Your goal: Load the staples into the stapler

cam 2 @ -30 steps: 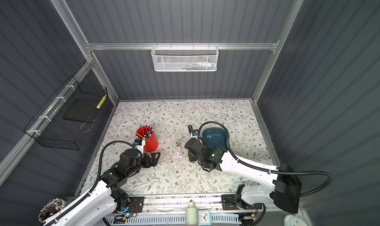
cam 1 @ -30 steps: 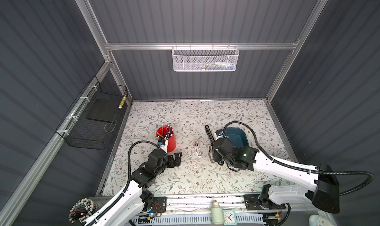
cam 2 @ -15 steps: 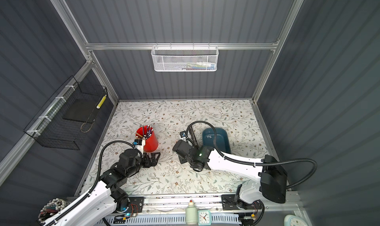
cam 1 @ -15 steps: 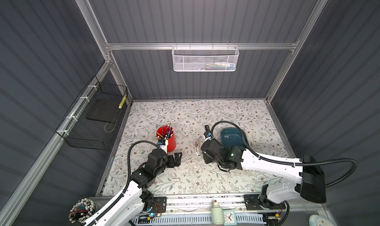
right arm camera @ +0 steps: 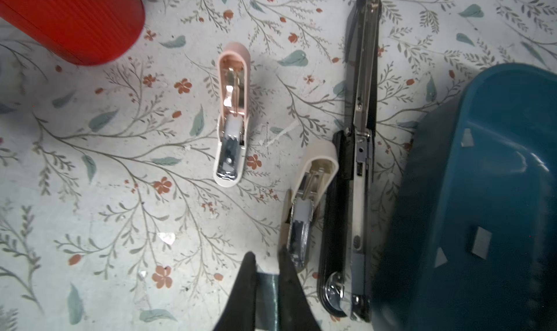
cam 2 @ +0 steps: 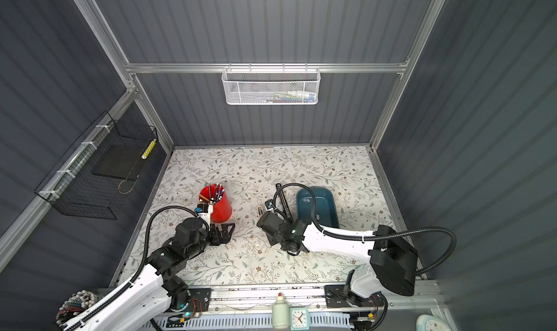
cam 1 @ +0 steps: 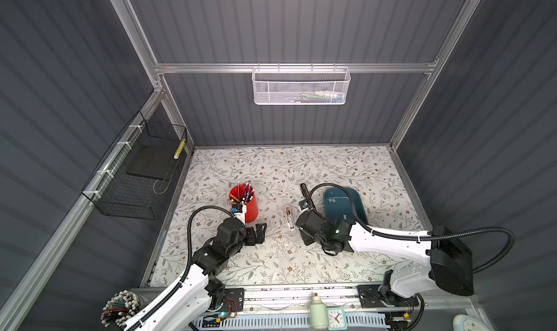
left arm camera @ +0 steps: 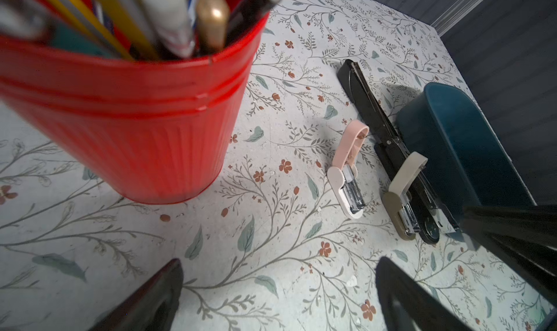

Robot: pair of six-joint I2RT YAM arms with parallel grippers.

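The right gripper is clenched on a grey ribbed staple strip, its tips just beside the beige stapler. Open surface stretches toward the red cup. The left gripper is spread wide and holds nothing. The black stapler, unfolded flat, lies lengthwise front to back, just beside the blue tray. More staples lie inside the tray.

Overhead pair, wrist cams share blk stapler

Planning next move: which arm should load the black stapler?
Right. The right tool is shut on a staple strip beside the black stapler; the left tool is open, empty, by the red cup.
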